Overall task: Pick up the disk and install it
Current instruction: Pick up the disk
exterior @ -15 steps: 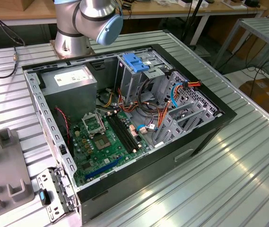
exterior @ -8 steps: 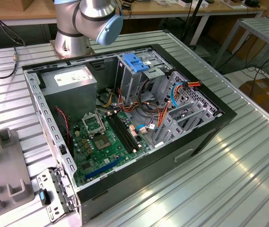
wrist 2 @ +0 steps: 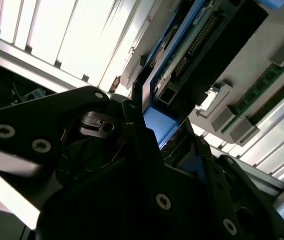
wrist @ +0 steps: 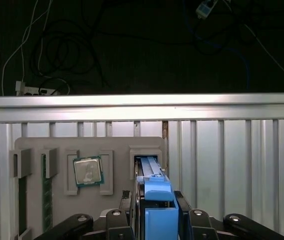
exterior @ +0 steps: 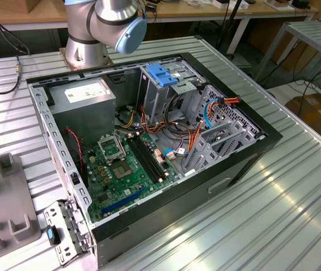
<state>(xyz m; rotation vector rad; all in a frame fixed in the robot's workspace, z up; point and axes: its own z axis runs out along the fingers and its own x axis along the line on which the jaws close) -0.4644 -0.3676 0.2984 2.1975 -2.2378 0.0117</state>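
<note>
disk (wrist: pixel 157 192): we see it edge-on, blue rails, dark body | broad faces mostly hidden from us | gripper (wrist: pixel 153 200) closed on its sides, holding it

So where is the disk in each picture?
First wrist view: the disk stands on edge in the end effector, by the grey tray and its slot.
Second wrist view: the disk, dark body and blue rail, close up.
Exterior view: the grey tray lies at the exterior view's lower left.
Shared landmark: that grey tray.
</note>
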